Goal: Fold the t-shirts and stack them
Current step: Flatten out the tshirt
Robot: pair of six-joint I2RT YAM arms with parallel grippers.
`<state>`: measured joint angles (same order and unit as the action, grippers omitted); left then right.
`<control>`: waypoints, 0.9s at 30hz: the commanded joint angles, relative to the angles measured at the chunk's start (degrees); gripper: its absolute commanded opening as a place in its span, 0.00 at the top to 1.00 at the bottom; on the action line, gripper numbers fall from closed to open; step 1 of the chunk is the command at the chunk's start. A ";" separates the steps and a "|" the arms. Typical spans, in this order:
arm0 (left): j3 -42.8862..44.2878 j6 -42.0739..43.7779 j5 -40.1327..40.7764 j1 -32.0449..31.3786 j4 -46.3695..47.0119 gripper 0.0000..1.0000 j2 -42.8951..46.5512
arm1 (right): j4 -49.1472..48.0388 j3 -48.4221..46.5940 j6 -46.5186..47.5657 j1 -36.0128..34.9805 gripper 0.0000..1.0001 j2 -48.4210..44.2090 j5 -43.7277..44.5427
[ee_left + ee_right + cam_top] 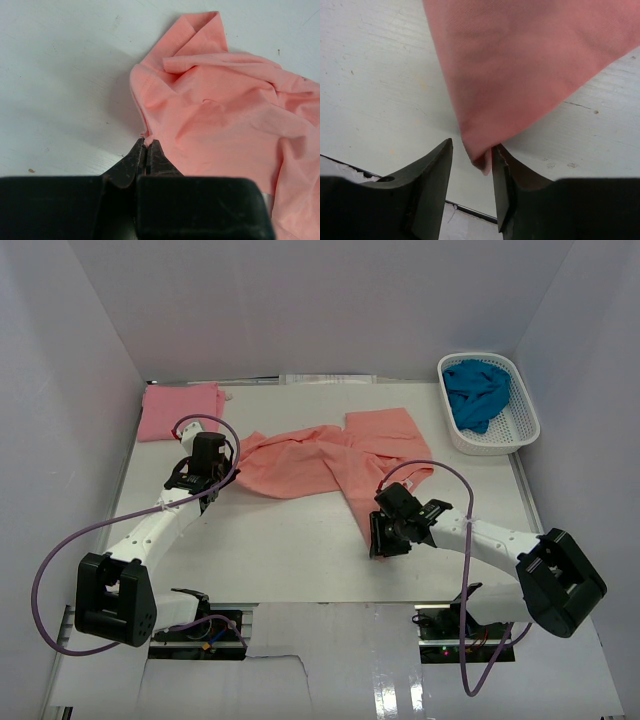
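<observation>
The salmon-orange t-shirt (330, 460) lies crumpled across the middle of the white table. My left gripper (230, 468) is shut on its left edge; in the left wrist view the fingertips (146, 145) pinch a small fold of the shirt (225, 110). My right gripper (377, 542) is at the shirt's near corner. In the right wrist view its jaws (472, 150) stand open, with the corner of the shirt (520, 65) hanging between them against the right finger. A folded pink t-shirt (180, 410) lies at the back left. The teal-blue t-shirt (478, 392) is bunched in the basket.
The white lattice basket (520, 430) stands at the back right. White walls close in the table at the left, right and back. The table's near edge (300, 602) runs just in front of the right gripper and shows in the right wrist view (470, 212).
</observation>
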<state>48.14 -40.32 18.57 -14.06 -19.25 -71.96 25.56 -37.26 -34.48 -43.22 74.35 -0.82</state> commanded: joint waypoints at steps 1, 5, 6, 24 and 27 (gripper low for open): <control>-0.59 0.50 -0.29 0.00 0.79 1.00 0.77 | 1.24 -0.54 -0.15 -0.37 0.55 -1.22 2.38; -0.59 0.50 -0.29 0.00 0.70 1.00 0.86 | 2.30 -0.36 0.11 -0.46 0.51 -2.01 2.84; -0.59 0.50 -0.29 0.00 0.70 1.00 0.77 | 2.47 -0.36 0.11 -0.46 0.51 -2.10 2.84; 0.20 0.59 -0.46 -0.08 0.26 1.00 0.51 | -2.01 -4.03 3.45 -0.20 0.92 -0.16 -1.11; 2.83 0.41 -2.82 0.88 -0.53 1.00 0.07 | 1.76 -11.35 7.22 2.34 0.92 -0.34 -1.73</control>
<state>48.21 -40.29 17.82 -13.91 -19.46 -71.96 27.46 -40.58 -31.14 -42.57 74.65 -1.17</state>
